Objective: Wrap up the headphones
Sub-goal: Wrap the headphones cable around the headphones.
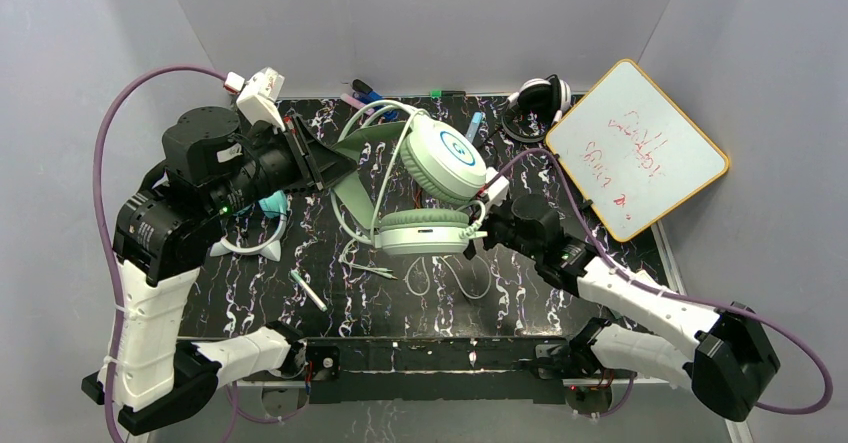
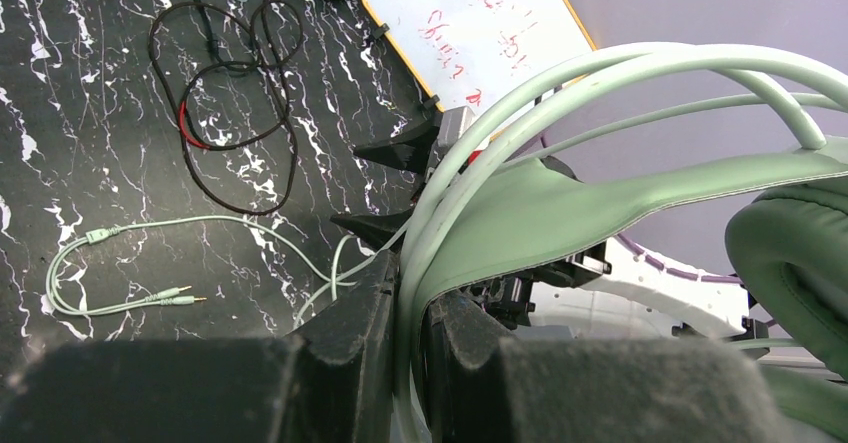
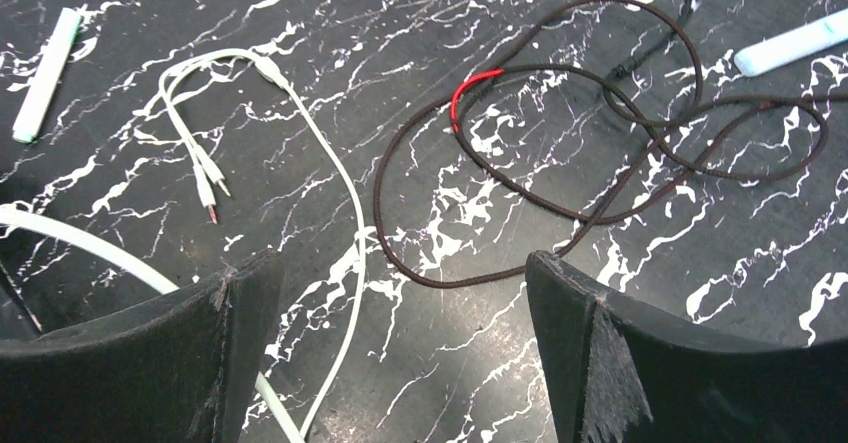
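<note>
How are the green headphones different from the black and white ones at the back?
The mint-green headphones are held up, pinched by the left end effector. The black-and-white headphones lie on the table beside the whiteboard, with nothing holding them. The mint-green headphones are pale; the black-and-white headphones are mostly dark. Both have a band and round ear cups.

The left fingers (image 1: pixel 325 161) pinch the green padded band of the mint-green over-ear headset with a pale cable (image 1: pixel 445 158), whose two cups sit to their right. The right fingers (image 1: pixel 481 229) are just beside the lower cup, with cable loops on the black marbled surface (image 1: pixel 520 293) to their near side. Beyond the right fingers are an orange-framed whiteboard (image 1: pixel 635 148) and a black-and-white headset (image 1: pixel 540 93), while a teal headset (image 1: pixel 272 203) lies partly hidden near the left fingers.
</note>
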Robot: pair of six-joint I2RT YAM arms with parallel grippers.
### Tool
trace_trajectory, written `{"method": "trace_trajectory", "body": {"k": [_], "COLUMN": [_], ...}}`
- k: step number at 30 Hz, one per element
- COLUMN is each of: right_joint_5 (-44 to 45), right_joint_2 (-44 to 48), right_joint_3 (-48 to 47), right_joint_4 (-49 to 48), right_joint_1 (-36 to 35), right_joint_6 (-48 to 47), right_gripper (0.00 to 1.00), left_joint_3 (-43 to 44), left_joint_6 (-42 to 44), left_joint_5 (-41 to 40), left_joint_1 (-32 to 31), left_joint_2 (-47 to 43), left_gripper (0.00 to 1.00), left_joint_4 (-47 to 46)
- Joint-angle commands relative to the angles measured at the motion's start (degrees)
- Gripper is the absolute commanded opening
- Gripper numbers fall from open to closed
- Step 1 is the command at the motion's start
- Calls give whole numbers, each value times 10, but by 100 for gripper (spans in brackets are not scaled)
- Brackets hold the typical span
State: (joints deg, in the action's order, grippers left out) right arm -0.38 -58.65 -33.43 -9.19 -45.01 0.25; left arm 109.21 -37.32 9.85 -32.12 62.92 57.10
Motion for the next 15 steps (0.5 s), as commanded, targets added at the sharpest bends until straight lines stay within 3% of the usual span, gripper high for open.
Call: {"method": "trace_trajectory", "body": {"k": [1,15], "right_joint_5": [-26,-6], "right_joint_2": [23,187], "right_joint_3": [-27,-1], "right_joint_4": [-41,80], "right_joint_1": [0,0], "right_joint_6": [-7,44], "right_gripper": [98,99], "left_joint_3": [24,23], "left_joint_6": [-18,-18], "left_joint_5": [18,16], "left_joint_1": [-1,-1], "left_joint_2": [-8,-4], "left_gripper": [0,0], "left_joint_4": [-28,-29]}}
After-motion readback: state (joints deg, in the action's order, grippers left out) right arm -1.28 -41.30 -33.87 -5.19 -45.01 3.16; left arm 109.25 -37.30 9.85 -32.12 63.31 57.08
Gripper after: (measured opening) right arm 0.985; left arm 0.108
